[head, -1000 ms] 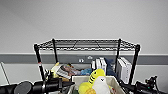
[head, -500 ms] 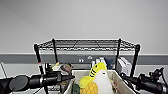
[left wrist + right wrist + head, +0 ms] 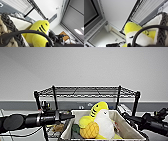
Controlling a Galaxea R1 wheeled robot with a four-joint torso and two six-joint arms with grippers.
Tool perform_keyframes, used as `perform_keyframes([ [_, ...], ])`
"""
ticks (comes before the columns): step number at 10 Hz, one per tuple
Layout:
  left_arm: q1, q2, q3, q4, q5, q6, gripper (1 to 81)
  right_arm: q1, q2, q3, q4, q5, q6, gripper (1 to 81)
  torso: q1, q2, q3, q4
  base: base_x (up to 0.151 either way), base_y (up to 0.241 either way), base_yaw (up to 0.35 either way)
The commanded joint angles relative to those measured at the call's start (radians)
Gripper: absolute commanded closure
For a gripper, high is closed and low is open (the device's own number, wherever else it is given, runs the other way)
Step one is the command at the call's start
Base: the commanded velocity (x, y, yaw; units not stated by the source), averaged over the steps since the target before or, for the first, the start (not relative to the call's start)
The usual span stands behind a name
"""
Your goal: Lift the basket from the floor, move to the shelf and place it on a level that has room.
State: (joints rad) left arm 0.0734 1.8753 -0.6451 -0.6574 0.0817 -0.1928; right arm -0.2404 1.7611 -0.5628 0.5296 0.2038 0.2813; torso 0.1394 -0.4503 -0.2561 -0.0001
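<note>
Up goes the basket since a second ago, closer to the shelf.
I hold it below the top level; next I must raise it. Both end effectors are nearly closed, gripping the basket.

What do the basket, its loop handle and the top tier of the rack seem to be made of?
The basket looks woven from a cream fibre with a cloth-like lining; its dark rim appears braided like cord. The loop handle looks like smooth dark leather or plastic; I cannot tell which. The top tier seems to be black coated metal wire, since it is a thin open grid on slim posts.
</note>
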Motion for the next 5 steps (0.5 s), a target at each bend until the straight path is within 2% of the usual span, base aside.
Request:
perform_keyframes([
  [1,-0.184,-0.004,0.064,-0.001,-0.016,-0.036,81.1,0.181,-0.041,0.083,-0.017,-0.006,0.026,81.1,0.000,0.000,0.000,0.000,0.000,0.000,0.000],
  [2,-0.214,-0.004,0.064,-0.001,-0.016,-0.056,81.1,0.219,-0.045,0.074,-0.010,-0.021,0.050,81.1,0.000,0.000,0.000,0.000,0.000,0.000,0.000],
  [5,-0.353,0.013,0.024,-0.004,-0.013,-0.151,81.1,0.373,-0.038,0.026,-0.010,-0.070,0.171,81.1,0.000,0.000,0.000,0.000,0.000,0.000,0.000],
])
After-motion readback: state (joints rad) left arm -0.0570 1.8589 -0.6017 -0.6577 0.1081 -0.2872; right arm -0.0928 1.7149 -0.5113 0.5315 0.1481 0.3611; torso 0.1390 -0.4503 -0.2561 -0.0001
